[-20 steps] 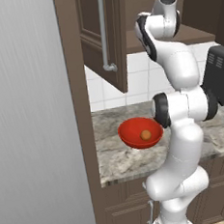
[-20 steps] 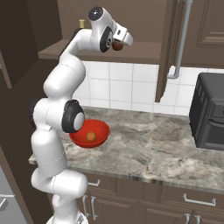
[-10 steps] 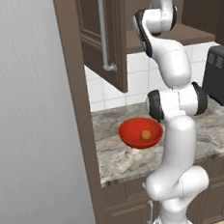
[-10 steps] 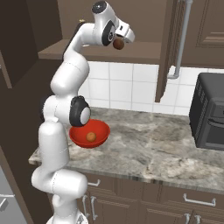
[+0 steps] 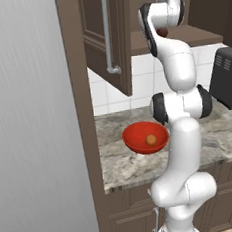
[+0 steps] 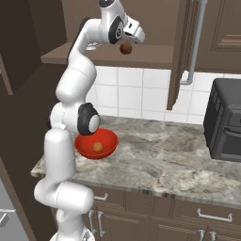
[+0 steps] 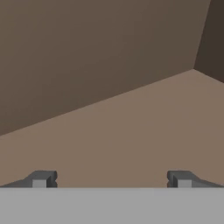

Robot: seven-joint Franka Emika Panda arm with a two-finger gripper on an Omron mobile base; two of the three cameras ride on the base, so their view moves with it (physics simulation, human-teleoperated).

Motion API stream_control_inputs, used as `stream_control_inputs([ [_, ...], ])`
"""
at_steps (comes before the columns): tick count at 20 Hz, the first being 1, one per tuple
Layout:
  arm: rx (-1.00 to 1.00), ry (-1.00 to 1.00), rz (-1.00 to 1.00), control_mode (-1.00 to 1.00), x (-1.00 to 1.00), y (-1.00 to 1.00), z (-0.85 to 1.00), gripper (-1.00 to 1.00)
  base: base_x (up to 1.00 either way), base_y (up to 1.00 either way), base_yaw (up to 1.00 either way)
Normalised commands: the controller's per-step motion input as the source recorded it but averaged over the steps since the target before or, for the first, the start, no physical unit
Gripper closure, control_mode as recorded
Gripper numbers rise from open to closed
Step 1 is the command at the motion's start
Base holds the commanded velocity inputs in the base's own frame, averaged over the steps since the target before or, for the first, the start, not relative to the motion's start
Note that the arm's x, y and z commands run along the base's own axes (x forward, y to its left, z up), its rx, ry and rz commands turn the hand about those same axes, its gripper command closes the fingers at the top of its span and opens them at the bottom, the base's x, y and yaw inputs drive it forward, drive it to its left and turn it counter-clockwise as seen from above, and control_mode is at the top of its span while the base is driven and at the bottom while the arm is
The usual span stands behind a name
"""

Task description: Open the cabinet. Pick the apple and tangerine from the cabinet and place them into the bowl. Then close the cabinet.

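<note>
The cabinet [image 5: 97, 44] stands open, its door [image 6: 180, 56] swung out with the silver bar handle [image 6: 198, 42] facing me. The dark red apple [image 6: 125, 48] sits at the front of the cabinet's bottom shelf [image 7: 131, 131]; it also peeks out beside the arm as the apple [image 5: 162, 32]. My gripper [image 6: 138, 36] is raised just above and beside it, pointing into the cabinet. Its fingertips [image 7: 41, 178] stand wide apart, and the open gripper [image 7: 111, 179] has nothing between them. On the counter, the red bowl [image 5: 132, 136] holds the tangerine [image 5: 151, 139], also seen as the tangerine [image 6: 98, 147] in the bowl [image 6: 108, 140].
A black oven-like appliance [image 6: 226, 122] stands on the granite counter [image 6: 160, 160] at the right. A tall grey panel [image 5: 33, 121] fills the left side. Base cabinets [image 6: 155, 216] run below the counter.
The arm has straightened upright and the hand has shifted slightly further toward the cabinet opening, above the apple. Bowl, tangerine and apple have stayed put.
</note>
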Motion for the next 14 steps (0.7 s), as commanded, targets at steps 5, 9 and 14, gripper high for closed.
stream_control_inputs([
  [5,0.0,0.0,0.0,-1.0,-0.01,0.0,0.0,-1.0,0.0,0.0,0.0],
  [9,0.0,0.0,0.0,-1.0,-0.01,0.0,-0.1,-1.0,0.0,0.0,0.0],
  [14,0.0,0.0,0.0,-1.0,0.0,0.0,-0.16,-1.0,0.0,0.0,0.0],
])
